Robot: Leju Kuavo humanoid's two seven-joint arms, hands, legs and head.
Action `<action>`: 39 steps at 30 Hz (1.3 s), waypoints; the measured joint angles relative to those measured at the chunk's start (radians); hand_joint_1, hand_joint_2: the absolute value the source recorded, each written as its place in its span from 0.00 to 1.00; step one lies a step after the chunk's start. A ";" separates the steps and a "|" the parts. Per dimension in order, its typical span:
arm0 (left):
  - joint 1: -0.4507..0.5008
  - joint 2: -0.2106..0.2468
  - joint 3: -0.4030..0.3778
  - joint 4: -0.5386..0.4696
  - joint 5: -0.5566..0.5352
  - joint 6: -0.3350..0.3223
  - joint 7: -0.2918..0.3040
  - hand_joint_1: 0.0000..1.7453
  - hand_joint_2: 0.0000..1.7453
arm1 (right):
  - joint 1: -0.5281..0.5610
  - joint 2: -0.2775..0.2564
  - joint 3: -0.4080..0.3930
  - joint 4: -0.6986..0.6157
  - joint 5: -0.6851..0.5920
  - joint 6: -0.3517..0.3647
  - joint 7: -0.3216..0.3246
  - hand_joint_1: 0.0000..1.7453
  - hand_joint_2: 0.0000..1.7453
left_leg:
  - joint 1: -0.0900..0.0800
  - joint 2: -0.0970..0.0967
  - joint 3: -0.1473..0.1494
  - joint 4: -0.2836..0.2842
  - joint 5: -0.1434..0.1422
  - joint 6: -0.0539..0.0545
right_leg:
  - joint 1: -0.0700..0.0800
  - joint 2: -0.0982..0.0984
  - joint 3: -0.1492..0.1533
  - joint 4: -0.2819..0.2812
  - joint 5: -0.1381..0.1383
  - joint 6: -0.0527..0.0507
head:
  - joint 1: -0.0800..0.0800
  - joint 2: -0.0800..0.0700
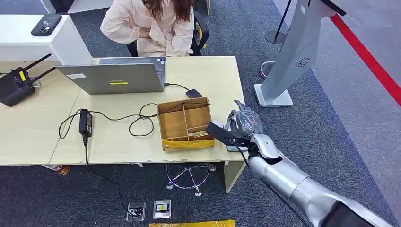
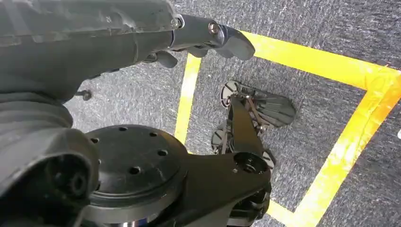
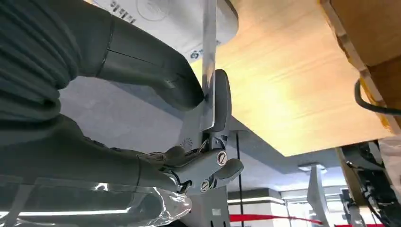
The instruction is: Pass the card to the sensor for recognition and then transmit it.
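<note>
Right hand (image 1: 240, 126) pinches the card (image 3: 208, 61) edge-on, thumb against finger, just beside the wooden box (image 1: 184, 124). Card hangs over the white sensor (image 3: 179, 21) at the table (image 1: 215, 75) edge, open carpet beyond. Left hand (image 2: 142, 35) hangs empty, fingers loosely apart.

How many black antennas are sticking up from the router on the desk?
2, both on the black router at the desk's far left edge: one antenna rises above the other. More may lie out of frame.

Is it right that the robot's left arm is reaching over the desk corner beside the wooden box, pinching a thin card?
Not quite: it is the right arm. The head view shows it coming in from the lower right, its robot hand beside the wooden box at the desk corner. The right wrist view shows the thin card pinched edge-on. The left robot hand hangs over the floor.
</note>
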 joint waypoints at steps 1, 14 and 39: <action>0.000 0.002 0.000 0.000 0.000 -0.002 0.000 0.00 0.00 | 0.003 0.000 0.000 0.004 -0.001 -0.001 0.000 1.00 1.00 | 0.000 0.000 0.000 0.000 0.000 0.000 | 0.000 0.000 0.000 0.000 0.000 0.000 | 0.000 0.000; 0.000 0.011 0.000 0.000 -0.003 -0.006 0.020 0.00 0.00 | 0.029 0.003 -0.018 0.044 -0.031 -0.004 0.001 1.00 1.00 | 0.000 0.000 0.000 0.000 0.000 0.000 | 0.000 0.000 0.000 0.000 0.000 0.000 | 0.000 0.000; 0.001 0.016 0.001 0.000 0.012 0.022 0.035 0.00 0.00 | 0.025 0.002 -0.066 0.100 -0.032 0.007 -0.005 1.00 1.00 | 0.000 0.000 0.000 0.000 0.000 0.000 | 0.000 0.000 0.000 0.000 0.000 0.000 | 0.000 0.000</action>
